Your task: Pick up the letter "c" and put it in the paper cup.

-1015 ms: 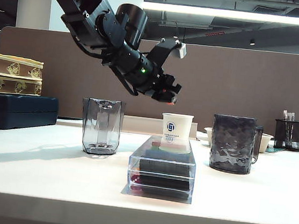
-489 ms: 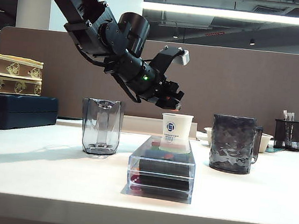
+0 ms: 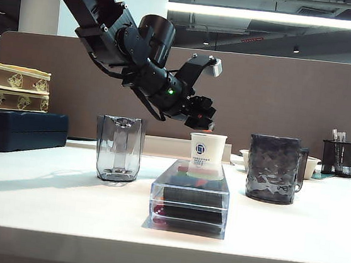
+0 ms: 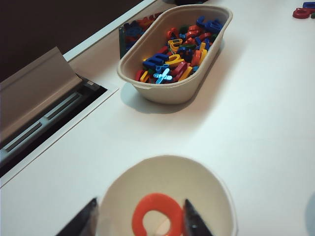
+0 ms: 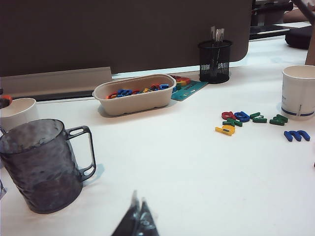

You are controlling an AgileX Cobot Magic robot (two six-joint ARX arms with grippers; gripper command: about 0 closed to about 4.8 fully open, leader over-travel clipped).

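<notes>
The paper cup [image 3: 206, 155] is set on the tabletop [image 3: 60, 201] behind a clear box [image 3: 190, 198]; a faceted glass [image 3: 119, 148] is placed to its left and a handled mug [image 3: 274, 168] to its right; the left gripper [image 3: 204, 117] is held just above the cup's rim; the letter "c" [image 4: 157, 215] is seen within the cup's mouth, between the parted jaws; a tray of letters [image 4: 175, 52] is placed beyond the cup; the right gripper [image 5: 138, 221] is kept near the mug, jaws together.

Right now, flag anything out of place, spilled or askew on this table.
Nothing is spilled or tipped. One oddity: several loose letters lie scattered on the table rather than in the tray. The left gripper, open, hangs over the paper cup, with the letter "c" at the cup's mouth. The right gripper sits shut, low over the table.
</notes>
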